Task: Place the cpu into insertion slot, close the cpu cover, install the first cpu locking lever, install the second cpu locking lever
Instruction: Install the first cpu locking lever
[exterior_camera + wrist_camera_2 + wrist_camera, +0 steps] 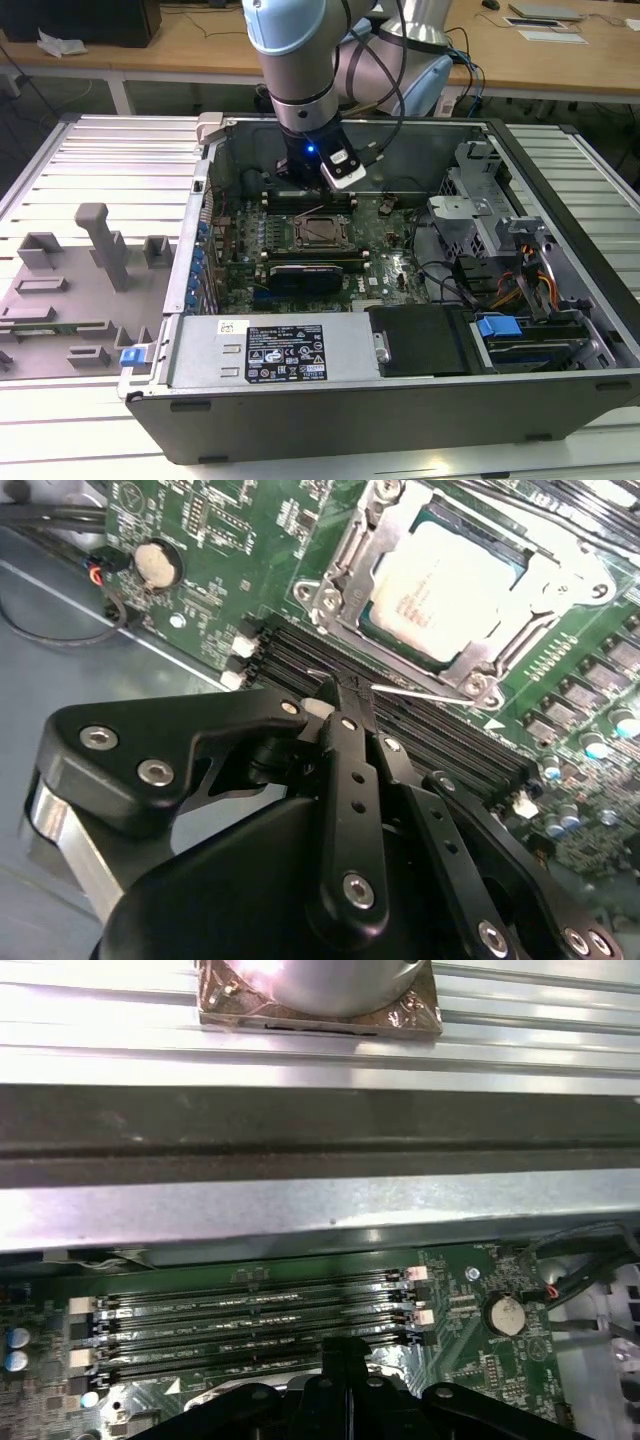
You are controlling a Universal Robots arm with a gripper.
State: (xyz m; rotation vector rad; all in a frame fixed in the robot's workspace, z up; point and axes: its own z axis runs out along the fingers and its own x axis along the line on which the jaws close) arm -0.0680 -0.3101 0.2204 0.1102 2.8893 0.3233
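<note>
**Gripper (338,692) at the lever (420,692), cpu (445,585) seated**

Your gripper's jaws are drawn together, with the tips right at the free end of the thin lever. You cannot tell whether the rod is pinched. The gripper hangs over the memory slots (430,735). Just beyond them, the cpu lies in the slot (372,632) with the cover (540,580) down around it, inside the open case (300,420).

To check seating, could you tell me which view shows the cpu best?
The second wrist view: the cpu lies close and large. The exterior view shows it small; the first wrist view faces memory slots.
</note>
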